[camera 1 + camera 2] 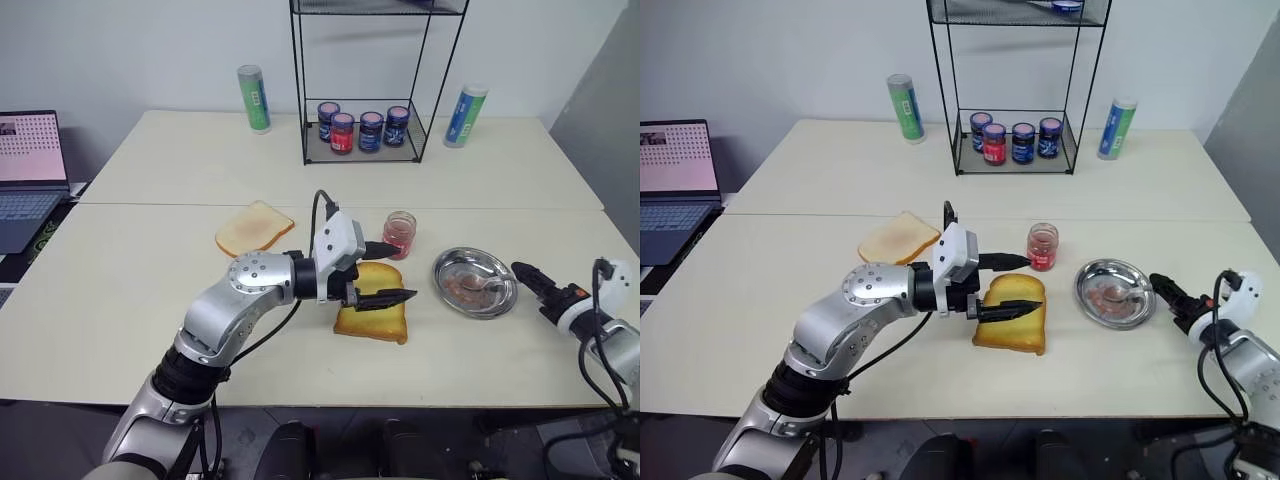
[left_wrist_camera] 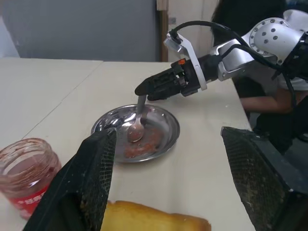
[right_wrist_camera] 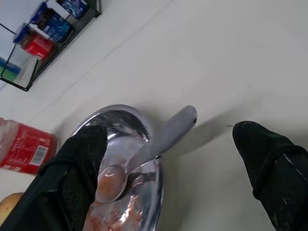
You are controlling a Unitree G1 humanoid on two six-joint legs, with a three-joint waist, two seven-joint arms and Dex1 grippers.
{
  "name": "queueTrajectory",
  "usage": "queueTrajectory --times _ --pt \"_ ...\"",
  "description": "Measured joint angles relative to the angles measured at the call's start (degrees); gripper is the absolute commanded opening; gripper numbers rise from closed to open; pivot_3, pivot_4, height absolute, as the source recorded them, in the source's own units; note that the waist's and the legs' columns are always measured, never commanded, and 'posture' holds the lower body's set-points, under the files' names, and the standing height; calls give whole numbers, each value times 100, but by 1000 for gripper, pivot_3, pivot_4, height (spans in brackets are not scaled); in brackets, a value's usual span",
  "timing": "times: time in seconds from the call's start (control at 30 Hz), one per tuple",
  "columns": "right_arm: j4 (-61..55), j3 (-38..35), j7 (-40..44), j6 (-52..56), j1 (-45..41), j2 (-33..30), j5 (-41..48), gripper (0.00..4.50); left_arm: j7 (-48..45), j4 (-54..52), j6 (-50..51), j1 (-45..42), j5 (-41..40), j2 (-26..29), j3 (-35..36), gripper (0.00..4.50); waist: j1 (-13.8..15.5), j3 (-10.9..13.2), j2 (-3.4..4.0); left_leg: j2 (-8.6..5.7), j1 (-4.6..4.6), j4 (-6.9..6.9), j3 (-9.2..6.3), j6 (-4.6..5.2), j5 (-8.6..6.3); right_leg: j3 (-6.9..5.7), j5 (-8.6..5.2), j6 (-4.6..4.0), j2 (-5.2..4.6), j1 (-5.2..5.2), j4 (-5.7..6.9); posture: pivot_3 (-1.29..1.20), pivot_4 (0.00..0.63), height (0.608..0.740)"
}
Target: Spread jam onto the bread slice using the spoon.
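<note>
Bare table (image 1: pixel 140 300) is seen at lower left and lower centre of the head views. The bread slice (image 1: pixel 375 318) is overhung by the left hand (image 1: pixel 392 272). At centre right, the jam (image 1: pixel 399 235) and steel dish (image 1: pixel 447 270) are separated by a narrow gap.

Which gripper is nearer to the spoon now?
Right. The right gripper is beside the steel dish that has the spoon in it; the left gripper hangs above the bread slice.
</note>
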Motion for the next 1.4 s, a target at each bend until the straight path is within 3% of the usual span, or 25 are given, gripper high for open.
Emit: queueTrajectory --times 0.17,0.27,0.53,0.8,1.17,1.3,1.4 --pt "922 -122 69 -175 -671 0 -92 4500 23 -14 37 20 37 56 75 3619 -2 0 -1 1 0 1 6 0 0 7 1 -1 0 1 -2 0 150 740" --pt "1083 -261 112 -174 -727 55 1 3993 60 -59 36 69 76 91 114 3661 -5 0 -1 1 1 1 10 0 0 12 1 -1 -1 1 -1 0 150 740" --pt "1097 -285 278 46 -682 346 131 1821 231 -197 114 128 156 91 151 3661 -12 0 -1 6 1 0 12 0 0 14 1 -1 1 -2 -1 0 150 740" --pt "980 -512 238 50 -658 415 376 66 247 -215 193 155 141 138 234 3661 17 -1 -2 3 0 0 12 0 0 13 1 -1 -2 0 -3 0 150 740" --pt "747 -600 208 -142 -458 487 507 29 215 -215 245 156 129 140 238 3661 36 -1 -1 1 -1 0 12 0 0 13 1 0 -4 0 -5 0 150 740" --pt "362 -465 168 -256 -377 485 395 29 184 -214 229 156 131 147 253 3661 33 1 2 1 -1 0 12 0 0 12 1 0 -6 -2 -4 0 150 740" --pt "-464 -177 -78 -120 -405 443 346 29 175 -188 268 173 16 274 645 3661 1 9 14 5 -5 -2 13 0 0 16 0 1 -5 -11 0 0 150 740"
